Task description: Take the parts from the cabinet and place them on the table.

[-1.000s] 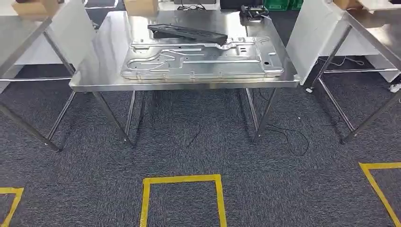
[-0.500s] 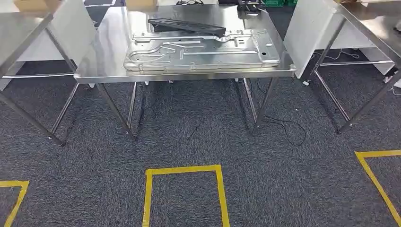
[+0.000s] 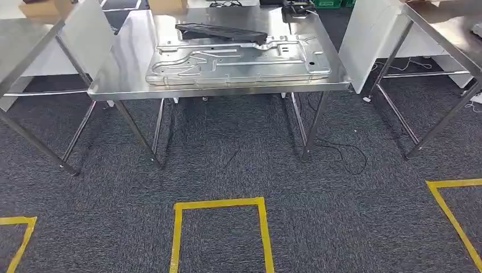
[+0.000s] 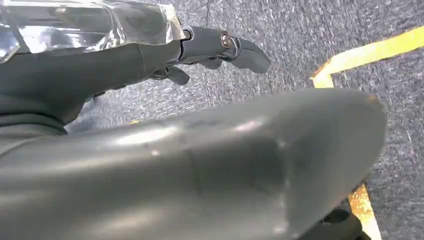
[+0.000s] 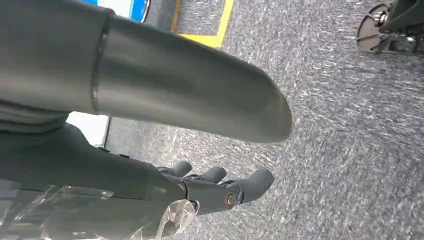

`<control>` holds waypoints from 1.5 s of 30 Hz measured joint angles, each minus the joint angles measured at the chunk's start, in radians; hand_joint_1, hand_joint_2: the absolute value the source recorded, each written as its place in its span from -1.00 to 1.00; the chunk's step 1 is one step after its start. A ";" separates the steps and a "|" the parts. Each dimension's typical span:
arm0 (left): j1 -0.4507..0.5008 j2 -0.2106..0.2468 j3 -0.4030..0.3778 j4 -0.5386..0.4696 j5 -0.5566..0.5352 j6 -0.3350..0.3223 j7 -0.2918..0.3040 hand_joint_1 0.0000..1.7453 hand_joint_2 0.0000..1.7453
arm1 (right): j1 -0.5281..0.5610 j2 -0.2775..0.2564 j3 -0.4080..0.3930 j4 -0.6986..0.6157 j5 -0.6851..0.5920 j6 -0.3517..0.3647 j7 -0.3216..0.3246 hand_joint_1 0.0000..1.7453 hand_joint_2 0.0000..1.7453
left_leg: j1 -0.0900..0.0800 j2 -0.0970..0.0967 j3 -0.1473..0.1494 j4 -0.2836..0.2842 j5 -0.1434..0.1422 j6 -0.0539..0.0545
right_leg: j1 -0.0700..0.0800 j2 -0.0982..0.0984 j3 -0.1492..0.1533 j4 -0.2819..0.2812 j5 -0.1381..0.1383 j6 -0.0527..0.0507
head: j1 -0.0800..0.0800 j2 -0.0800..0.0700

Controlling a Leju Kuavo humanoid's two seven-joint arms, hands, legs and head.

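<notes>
Ahead of me in the head view stands a steel table (image 3: 125, 68). A large stamped silver metal panel (image 3: 239, 60) lies flat on it. A long black part (image 3: 221, 31) rests across the panel's far edge. My left hand (image 4: 125, 65) hangs over the grey carpet in the left wrist view, fingers (image 4: 240, 50) stretched out and apart, holding nothing. My right hand (image 5: 125, 180) also hangs over the carpet in the right wrist view, its fingers (image 5: 250, 182) spread and empty.
More steel tables flank the middle one, on the left (image 3: 23, 40) and right (image 3: 449, 28), with white panels (image 3: 366, 40) between them. Yellow tape squares (image 3: 219, 203) mark the carpet. A thin cable (image 3: 347, 153) lies by the table's right legs.
The whole head picture has shifted upward a little, so the camera moved. The panel and black part lie as before on the table.
</notes>
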 joint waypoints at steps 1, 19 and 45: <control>0.000 0.000 0.000 0.000 -0.003 0.002 0.000 -1.00 -1.00 | -0.003 0.000 0.000 0.000 -0.002 0.001 0.001 -1.00 -1.00 | 0.001 -0.002 0.011 -0.020 0.005 0.006 | 0.006 -0.003 0.008 -0.009 0.001 0.004 | 0.000 0.000; 0.001 0.001 0.000 0.001 -0.012 0.038 -0.012 -1.00 -1.00 | 0.005 0.007 0.000 0.009 -0.013 0.000 0.001 -1.00 -1.00 | 0.061 -0.030 -0.064 0.141 -0.081 -0.079 | -0.040 0.006 -0.060 0.062 0.010 0.015 | 0.005 0.000; -0.007 0.000 0.000 0.008 -0.048 0.034 -0.033 -1.00 -1.00 | 0.003 0.011 0.000 0.018 -0.055 -0.012 0.008 -1.00 -1.00 | 0.019 -0.117 0.009 0.046 -0.054 -0.029 | -0.024 0.057 -0.094 0.083 0.015 0.026 | 0.006 0.000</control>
